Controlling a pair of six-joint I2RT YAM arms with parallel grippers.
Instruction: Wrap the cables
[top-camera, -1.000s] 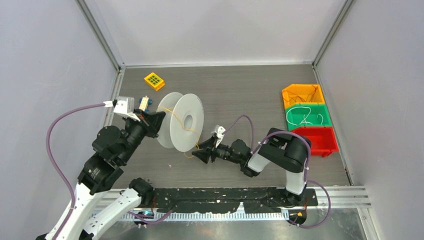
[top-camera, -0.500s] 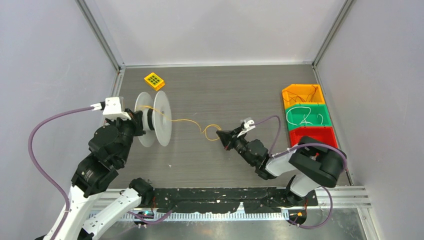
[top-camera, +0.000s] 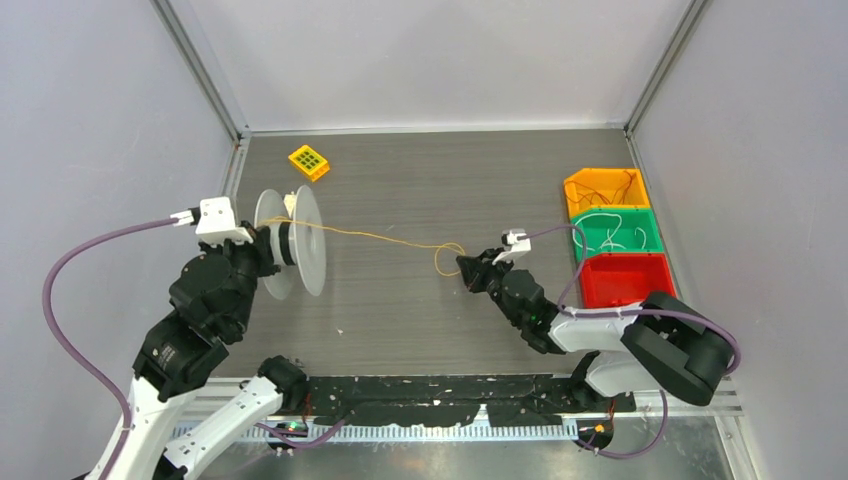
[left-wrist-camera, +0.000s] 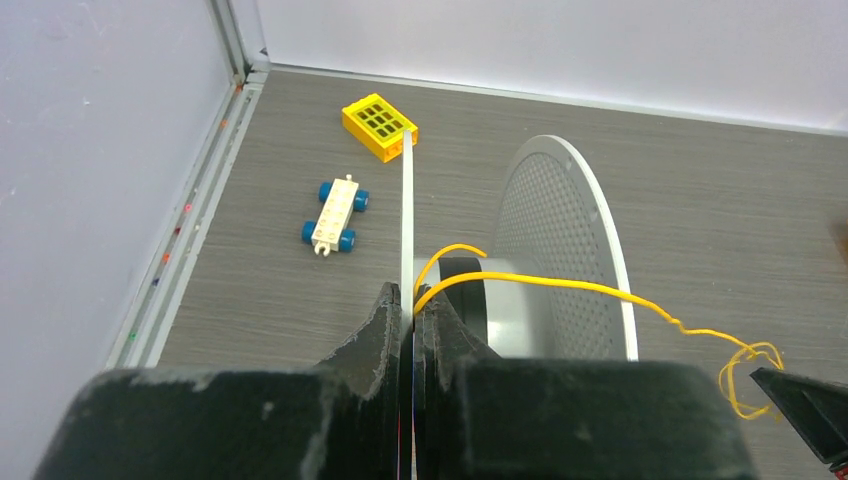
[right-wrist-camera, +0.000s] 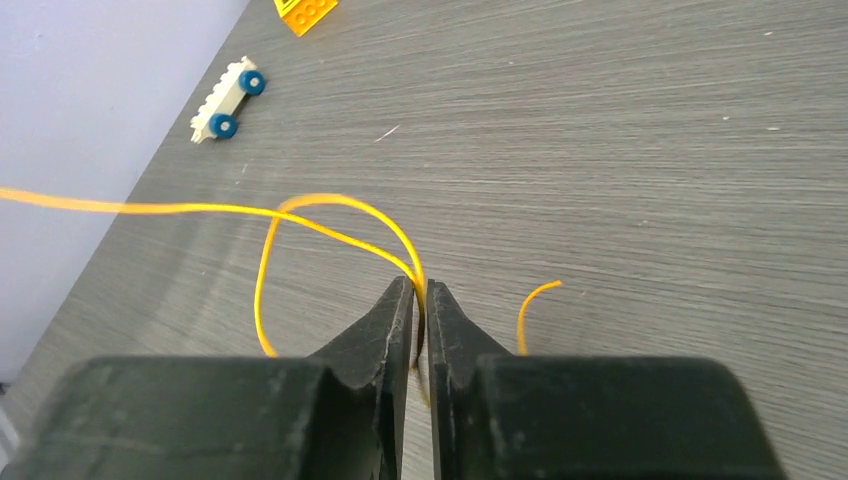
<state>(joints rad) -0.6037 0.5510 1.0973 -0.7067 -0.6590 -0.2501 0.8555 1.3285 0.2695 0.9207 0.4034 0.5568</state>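
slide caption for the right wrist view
Right gripper shut on the yellow wire, a loop curling ahead above the grey table.

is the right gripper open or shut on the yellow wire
Shut on it. In the right wrist view the right gripper has its jaws closed, with the yellow wire pinched between them.

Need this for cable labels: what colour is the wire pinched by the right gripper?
Yellow-orange. The wire shows best in the right wrist view.

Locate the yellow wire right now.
Top view: the yellow wire runs from the spool in the left gripper, on the left, across to the right gripper, pinched near its loop, mid-table.
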